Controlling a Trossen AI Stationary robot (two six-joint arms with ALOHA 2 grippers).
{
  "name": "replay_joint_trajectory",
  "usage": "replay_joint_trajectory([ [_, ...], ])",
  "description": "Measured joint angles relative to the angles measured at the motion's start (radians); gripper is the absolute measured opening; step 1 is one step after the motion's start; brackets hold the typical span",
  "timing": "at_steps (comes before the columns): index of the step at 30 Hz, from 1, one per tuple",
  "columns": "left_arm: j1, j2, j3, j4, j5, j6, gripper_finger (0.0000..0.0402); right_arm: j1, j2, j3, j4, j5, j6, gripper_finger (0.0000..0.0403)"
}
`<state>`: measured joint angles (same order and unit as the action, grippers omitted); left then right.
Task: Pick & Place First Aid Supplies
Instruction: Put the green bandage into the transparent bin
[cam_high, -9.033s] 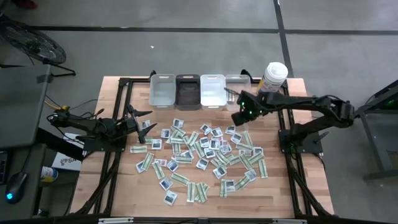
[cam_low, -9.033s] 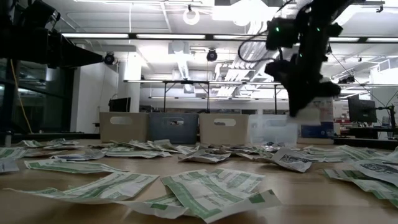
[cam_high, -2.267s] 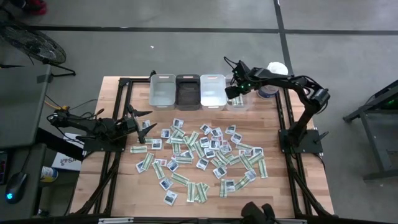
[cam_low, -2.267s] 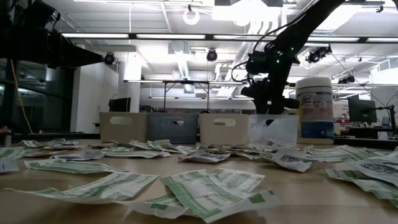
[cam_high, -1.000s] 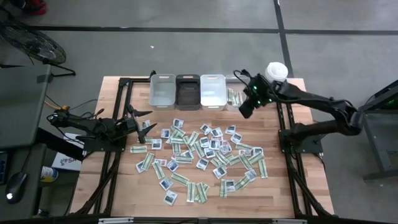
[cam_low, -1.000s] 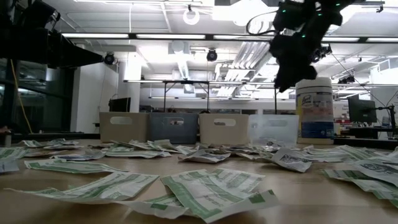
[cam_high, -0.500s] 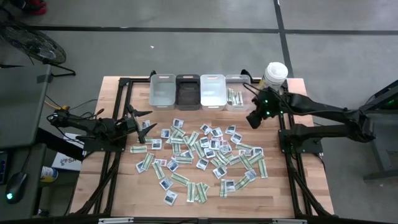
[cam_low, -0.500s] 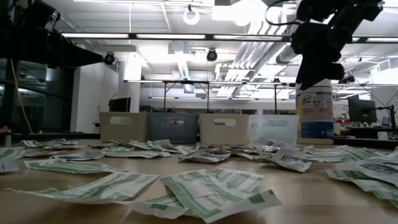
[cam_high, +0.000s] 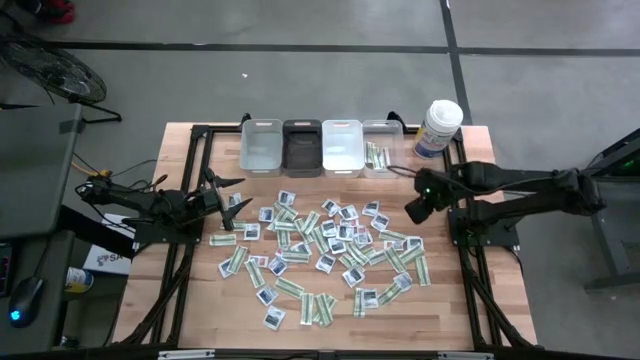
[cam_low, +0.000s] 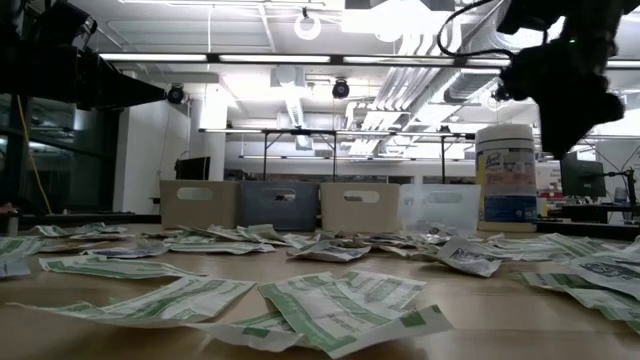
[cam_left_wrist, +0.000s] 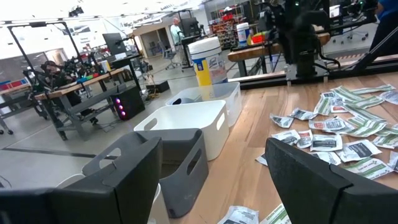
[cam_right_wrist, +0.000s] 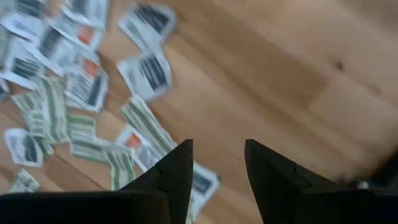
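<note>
The first aid supplies (cam_high: 330, 250) are a spread of small flat packets, green-and-white strips and white squares, lying flat across the middle of the wooden table (cam_high: 480, 300). They also show in the right wrist view (cam_right_wrist: 93, 81). My right gripper (cam_high: 413, 212) hangs open above the right end of the spread, pointing steeply down, with nothing between its fingers (cam_right_wrist: 219, 168). My left gripper (cam_high: 235, 203) waits open and level at the table's left side, short of the packets (cam_left_wrist: 208, 155).
Several small bins (cam_high: 321, 147) stand in a row at the far edge. The rightmost, clear one holds green-and-white packets (cam_high: 377, 156). A tall white canister (cam_high: 440, 128) stands to their right. Bare wood lies right of the spread (cam_right_wrist: 298, 68).
My right gripper has come away from the rightmost bin toward the table's near edge and a little to the right, rising slightly. It has tipped further downward and rolled about its own axis. Its fingers have partly opened. The packets lie as before.
</note>
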<state>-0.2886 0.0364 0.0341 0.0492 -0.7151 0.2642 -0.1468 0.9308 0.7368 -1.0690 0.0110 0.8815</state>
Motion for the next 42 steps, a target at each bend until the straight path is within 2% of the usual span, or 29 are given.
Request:
replay_joint_trajectory([
  [7,0.0,0.0,0.0,0.0,0.0,0.0,0.028,0.134,0.071,0.0,-0.005,0.026,0.163,0.0138],
  [16,0.0,0.0,0.0,0.0,0.0,0.0,0.028,0.209,0.217,0.001,0.137,0.008,0.152,0.0138],
  [19,0.0,0.0,0.0,0.0,0.0,0.0,0.028,0.209,0.28,0.001,0.183,-0.004,0.065,0.0138],
  [29,0.0,0.0,0.0,0.0,0.0,0.0,0.028,0.209,0.436,0.001,0.375,-0.065,-0.375,0.0138],
  [36,0.0,0.0,0.0,0.0,0.0,0.0,0.028,0.209,0.516,0.001,0.401,-0.059,-0.542,0.0138],
  [42,0.0,0.0,0.0,0.0,0.0,0.0,0.028,0.209,0.534,0.001,0.431,0.006,-0.668,0.0138],
])
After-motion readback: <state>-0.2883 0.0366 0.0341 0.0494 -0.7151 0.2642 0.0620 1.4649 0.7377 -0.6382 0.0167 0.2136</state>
